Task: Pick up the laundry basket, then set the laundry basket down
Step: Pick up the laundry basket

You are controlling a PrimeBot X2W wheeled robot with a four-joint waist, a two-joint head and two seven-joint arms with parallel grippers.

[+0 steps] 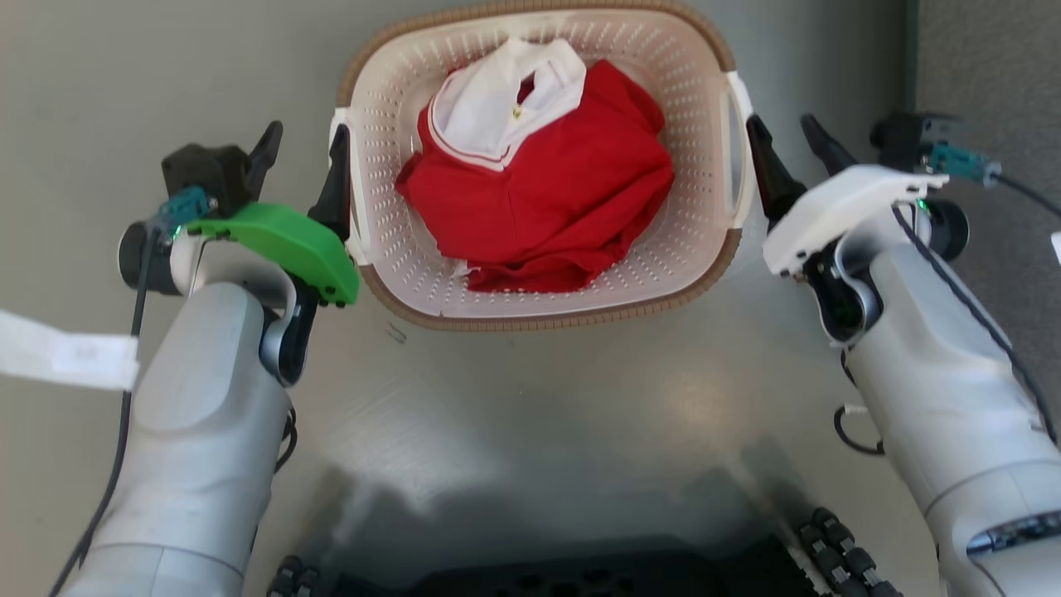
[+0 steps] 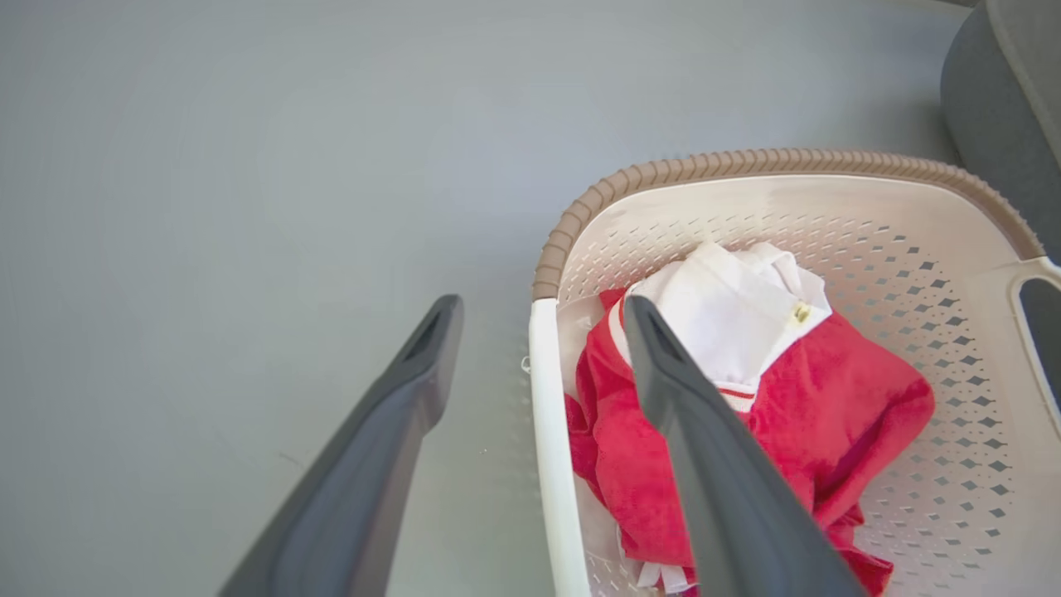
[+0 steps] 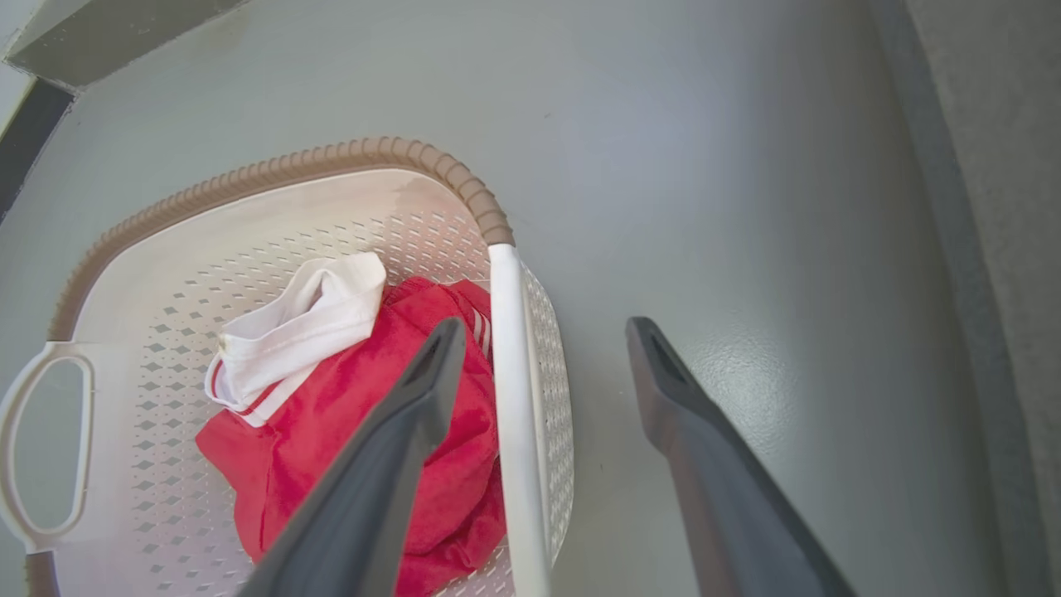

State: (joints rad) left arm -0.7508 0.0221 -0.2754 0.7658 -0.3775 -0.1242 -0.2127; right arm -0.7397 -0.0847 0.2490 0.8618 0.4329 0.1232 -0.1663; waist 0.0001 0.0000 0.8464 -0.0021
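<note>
A: From where does the head camera look?
B: Steeply down, from above the laundry basket [image 1: 547,319].
A: And the wrist cameras?
B: Close above its two sides. All views share the red shirt [image 1: 572,191] inside it.

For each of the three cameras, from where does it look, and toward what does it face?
Head view: on the head, facing down at the laundry basket on the grey floor; both forearms, the left gripper and the right gripper show.
Left wrist view: on the left wrist, facing along its open fingers, which straddle the white handle.
Right wrist view: on the right wrist, its fingers straddle the opposite handle.
Shared: all views see the red shirt in the basket.
</note>
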